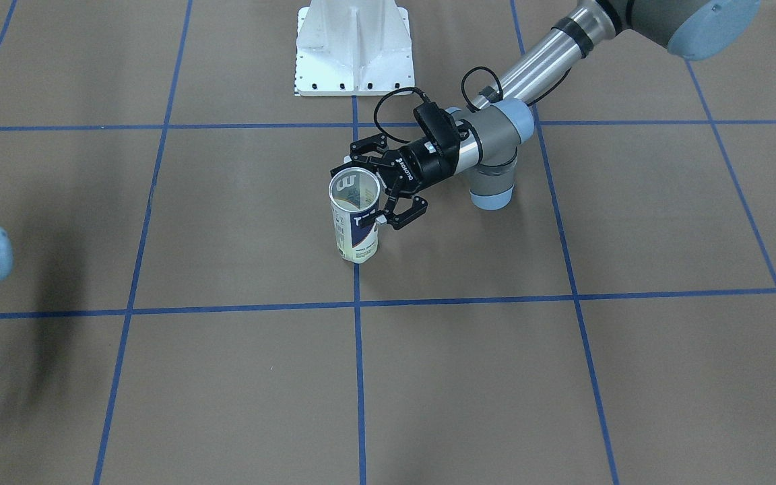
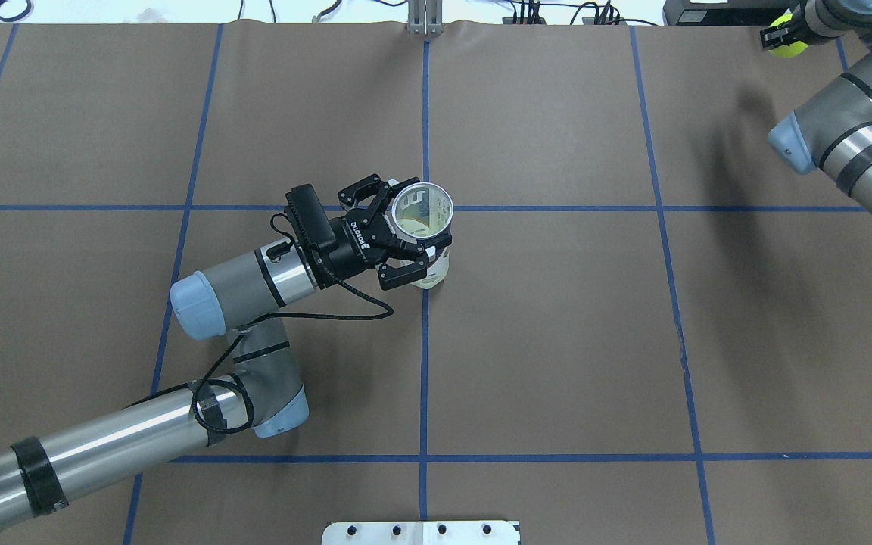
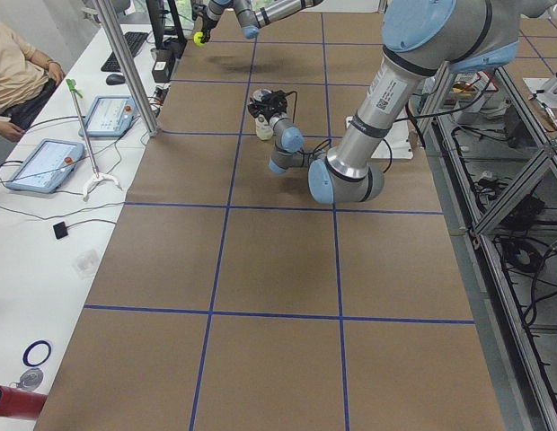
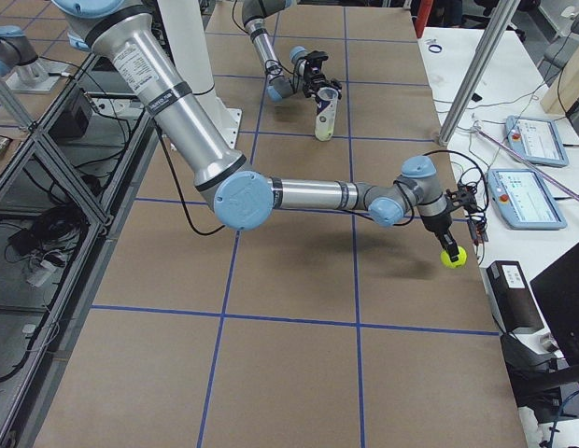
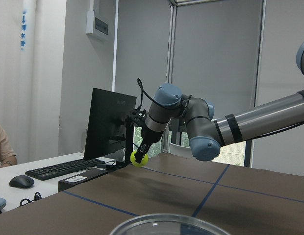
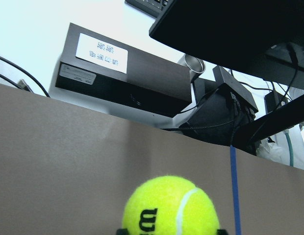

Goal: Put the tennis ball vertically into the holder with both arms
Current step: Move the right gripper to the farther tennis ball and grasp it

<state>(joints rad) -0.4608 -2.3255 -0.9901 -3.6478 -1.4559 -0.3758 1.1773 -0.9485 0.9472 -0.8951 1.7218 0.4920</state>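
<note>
**A:** Status to be logged. The holder (image 2: 422,219) is stood upright on the tabletop (image 2: 557,341) near its centre, mouth open upward, and is flanked near the rim by the left pincer (image 2: 404,241), its fingers open around it from the side. The tennis ball (image 4: 450,256) is pinched in the right pincer (image 4: 449,245), raised off the surface near the far corner beside the monitor (image 5: 105,125), well apart from the holder.

**B:** How is the step in hand best done?

**A:** Judged as transport: the ball must be carried across and brought directly over the mouth before any descent is made. The rim should be centred under the ball, since ball and can look nearly equal in width; an offset would likely catch the rim and tip the can.

**B:** And the left side?

**A:** The clasp should be made firm but not crushing, as clear plastic may deform. The release is best made once the ball is seated in the mouth.
</note>
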